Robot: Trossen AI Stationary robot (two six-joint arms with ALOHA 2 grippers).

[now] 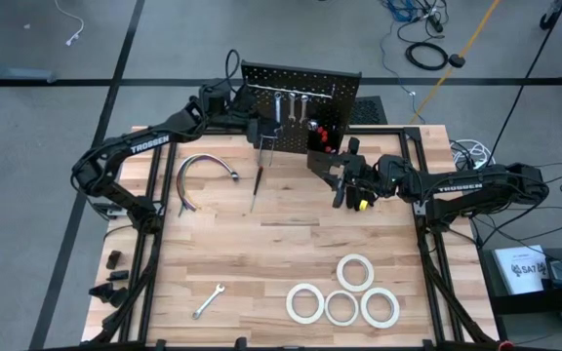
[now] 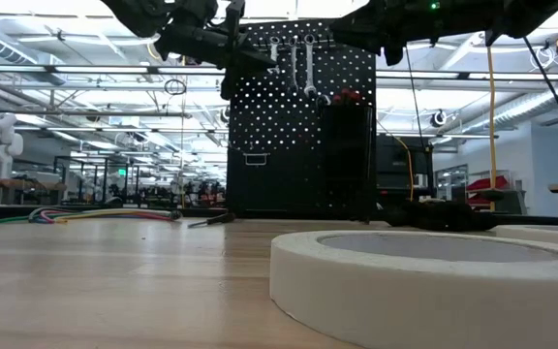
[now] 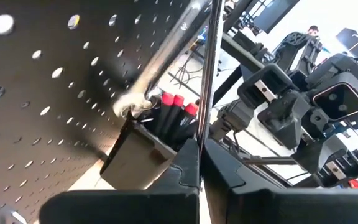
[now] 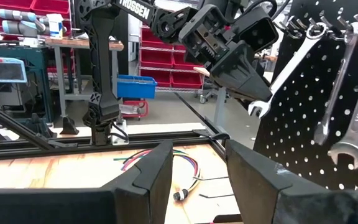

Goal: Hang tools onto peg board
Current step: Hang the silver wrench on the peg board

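1. Black and full of small holes, the peg board (image 1: pixel 301 97) stands upright at the middle of the tabletop's far edge.
2. Three silver wrenches (image 1: pixel 294 103) hang from hooks along its top, and red-handled tools (image 1: pixel 321 129) stick up out of the small black box bin (image 1: pixel 324 137) on its front.
3. From the far left corner the left arm reaches in, and the left gripper (image 1: pixel 258 131) is right against the board's face, its fingers shut tight on a silver wrench (image 4: pixel 289 67).
4. That held wrench slants up toward the board's top row, its open end hanging free below the gripper and just in front of the holes.
5. Waiting near the right edge, the right gripper (image 1: pixel 344 178) hovers just in front of the bin with its fingers partly apart and nothing between them.
6. On the wood in front of the board lies a thin screwdriver (image 1: pixel 256 187), and beside it, toward the left edge, a curved tube with coloured wires (image 1: pixel 199 174).
7. Near the front edge, left of centre, one small wrench (image 1: pixel 208 300) lies flat.
8. Four white tape rolls (image 1: pixel 344 295) sit clustered toward the front right corner, touching or nearly touching one another.
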